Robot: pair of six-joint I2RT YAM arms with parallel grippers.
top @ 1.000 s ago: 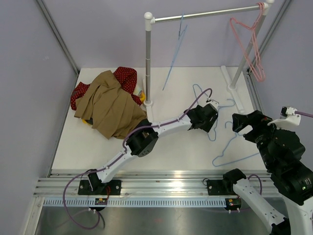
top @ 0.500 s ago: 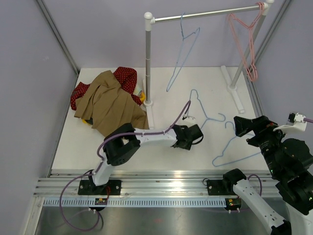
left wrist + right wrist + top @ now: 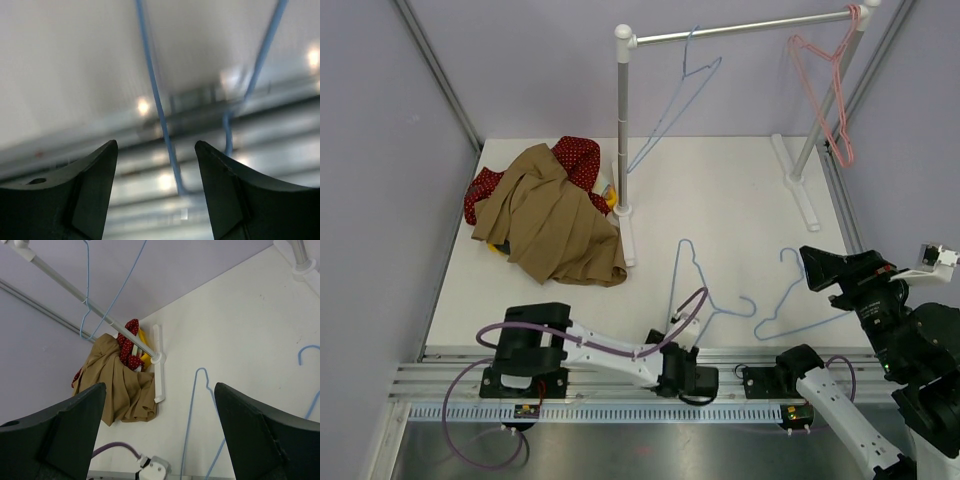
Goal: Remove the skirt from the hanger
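From above, the tan skirt (image 3: 548, 218) lies heaped at the table's (image 3: 740, 190) far left, well apart from my left gripper (image 3: 688, 382) down at the near rail (image 3: 440, 382), and from the right gripper (image 3: 820, 268); on the left wrist camera, the fingers stand parted, a blue hanger (image 3: 159, 110) wire running between them, contact unclear; on the right wrist camera, the fingers are spread wide, gripping nothing, the skirt beside the rack post (image 3: 100, 315).

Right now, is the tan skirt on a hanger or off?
Off, as far as shows. The tan skirt lies crumpled on the table beside the rack post; the blue hanger on the rail hangs bare.
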